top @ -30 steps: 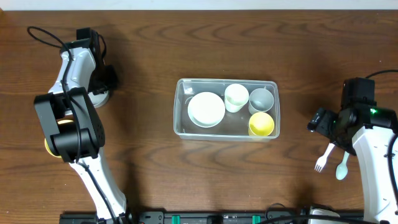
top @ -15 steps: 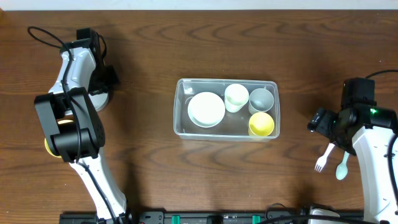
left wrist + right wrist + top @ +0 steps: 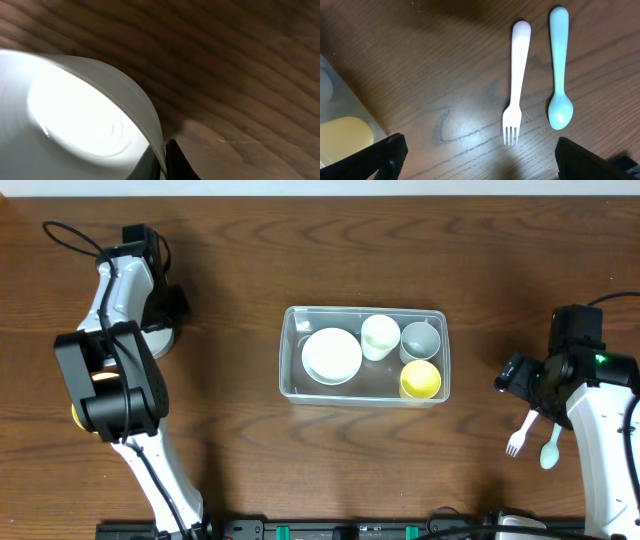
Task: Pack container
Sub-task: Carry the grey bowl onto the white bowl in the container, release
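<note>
Dark brown wood grain runs across the tabletop (image 3: 250, 450), with the container (image 3: 300, 385) near its middle, well apart from both arms. Four things sit in the clear tub: a white dish (image 3: 332, 355) in its left half, a white cup (image 3: 380, 337) just beside it, a grey cup (image 3: 420, 340) in the far right corner and a yellow cup (image 3: 420, 380) in the near right corner. At the far left of the tabletop the left arm reaches over a pale bowl (image 3: 75, 115). The left end effector (image 3: 162, 162) is drawn narrow, and in the wrist view its two dark fingertips stand on either side of the bowl's wall, which fills the gap between them, so it appears to pinch the rim. That bowl fills the lower left part of the left wrist view, brightly lit inside, with bare wood beyond it. A small round yellow thing (image 3: 78, 415) peeks out from under the left arm's lower part, too hidden to tell what it is. On the right side the right end effector (image 3: 480, 150) is spread wide and grips nothing, its fingers at the two lower corners of the wrist view. Between them and a little ahead lie a white fork (image 3: 517, 80) and a pale blue spoon (image 3: 560, 75), side by side, nearly parallel and not touching. The container's corner and the yellow cup show at the left edge of that view.
</note>
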Controlling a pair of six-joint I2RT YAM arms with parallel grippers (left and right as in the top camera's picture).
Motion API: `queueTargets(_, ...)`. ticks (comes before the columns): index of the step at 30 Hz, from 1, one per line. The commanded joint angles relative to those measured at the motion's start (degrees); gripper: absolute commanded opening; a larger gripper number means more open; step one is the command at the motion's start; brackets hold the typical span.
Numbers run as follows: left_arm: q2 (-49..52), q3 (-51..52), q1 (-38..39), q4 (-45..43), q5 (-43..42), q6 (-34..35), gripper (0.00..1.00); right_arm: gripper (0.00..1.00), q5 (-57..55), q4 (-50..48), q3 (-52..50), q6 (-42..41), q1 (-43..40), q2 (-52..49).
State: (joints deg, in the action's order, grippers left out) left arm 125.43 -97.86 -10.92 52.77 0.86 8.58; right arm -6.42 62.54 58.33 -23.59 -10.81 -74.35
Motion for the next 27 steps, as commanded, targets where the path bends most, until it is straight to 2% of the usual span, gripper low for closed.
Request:
queueTargets(1,-4.3,-0.9,1.4,0.4,-0.2,-0.4,0.06,0.96,-0.2,0.0,-0.1,0.6,-0.4,0.1)
queueTargets(9,-15.9,-0.9,9.3,3.4,-0.2,-2.0,0.06,0.96,-0.2,0.0,-0.1,0.6,-0.4,0.1)
queueTargets(18,-29.2,-0.9,29.5,7.3,-0.2,-5.4,0.06,0.96,-0.2,0.1,-0.1,0.6,-0.4,0.1)
queueTargets(27,-29.5,2.1,45.9,11.5,-0.2,-6.0,0.06,0.96,-0.2,0.5,-0.1,0.5,-0.4,0.1)
